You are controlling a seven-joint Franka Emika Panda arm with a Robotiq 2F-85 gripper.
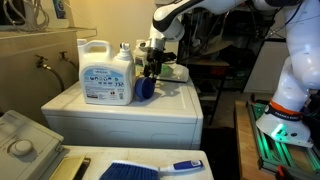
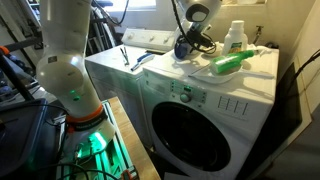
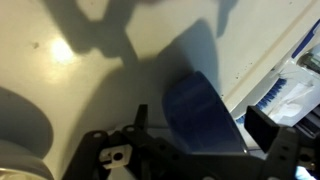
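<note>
A dark blue cup (image 1: pixel 145 89) lies on its side on the white washer top (image 1: pixel 175 101), right beside a large white detergent jug (image 1: pixel 105 75) with a blue label. My gripper (image 1: pixel 152 70) hangs just above the cup, pointing down. In the wrist view the blue cup (image 3: pixel 200 115) sits between the two black fingers of my gripper (image 3: pixel 205 125), which stands open; one finger (image 3: pixel 268 126) is apart from the cup's side. A blue-bristled brush (image 3: pixel 295 92) shows at the right edge. In an exterior view my gripper (image 2: pixel 187 45) partly hides the cup.
A green bottle (image 2: pixel 232 63) and a white bottle (image 2: pixel 233 36) lie on the washer top (image 2: pixel 262 75) near its far edge. A blue-bristled brush (image 1: pixel 150 170) rests on a nearer surface. The washer's control panel (image 2: pixel 145 40) rises behind the arm.
</note>
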